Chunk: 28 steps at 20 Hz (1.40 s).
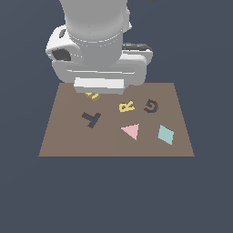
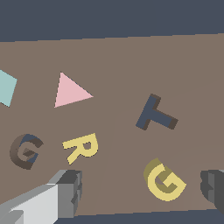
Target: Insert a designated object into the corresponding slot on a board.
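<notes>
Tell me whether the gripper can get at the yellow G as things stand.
Probably yes. The gripper hangs open above the yellow G, which lies flat on the board between the fingers. Nothing covers it; the R and T cut-out sit apart.

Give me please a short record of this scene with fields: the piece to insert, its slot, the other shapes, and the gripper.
piece: yellow G, lying flat on the board, between the open fingers, not gripped
slot: dark G cut-out, empty
between them: yellow R
other shapes: dark T cut-out, pink triangle, teal diamond
gripper: open, low over the piece
</notes>
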Motion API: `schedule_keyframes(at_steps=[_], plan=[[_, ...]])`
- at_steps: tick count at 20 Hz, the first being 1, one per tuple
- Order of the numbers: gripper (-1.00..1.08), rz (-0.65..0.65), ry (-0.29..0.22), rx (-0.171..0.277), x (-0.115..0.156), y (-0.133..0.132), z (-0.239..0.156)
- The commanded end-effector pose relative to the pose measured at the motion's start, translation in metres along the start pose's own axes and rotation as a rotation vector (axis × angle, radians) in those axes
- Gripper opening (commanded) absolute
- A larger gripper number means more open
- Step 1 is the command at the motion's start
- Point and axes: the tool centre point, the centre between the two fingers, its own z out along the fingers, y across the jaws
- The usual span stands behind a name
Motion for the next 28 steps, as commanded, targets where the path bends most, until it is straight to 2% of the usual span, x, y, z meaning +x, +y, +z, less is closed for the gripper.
schedule_keyframes(at_steps=[1, 7, 14, 21, 28], plan=[[1.00, 0.000, 0.000, 0.000, 0.000, 0.000, 0.000], [1.00, -0.024, 0.001, 0.000, -0.003, 0.001, 0.003], [1.00, -0.111, 0.004, -0.001, -0.012, 0.004, 0.012], [1.00, -0.258, 0.010, -0.002, -0.027, 0.011, 0.028], [1.00, -0.460, 0.019, -0.004, -0.044, 0.024, 0.051]])
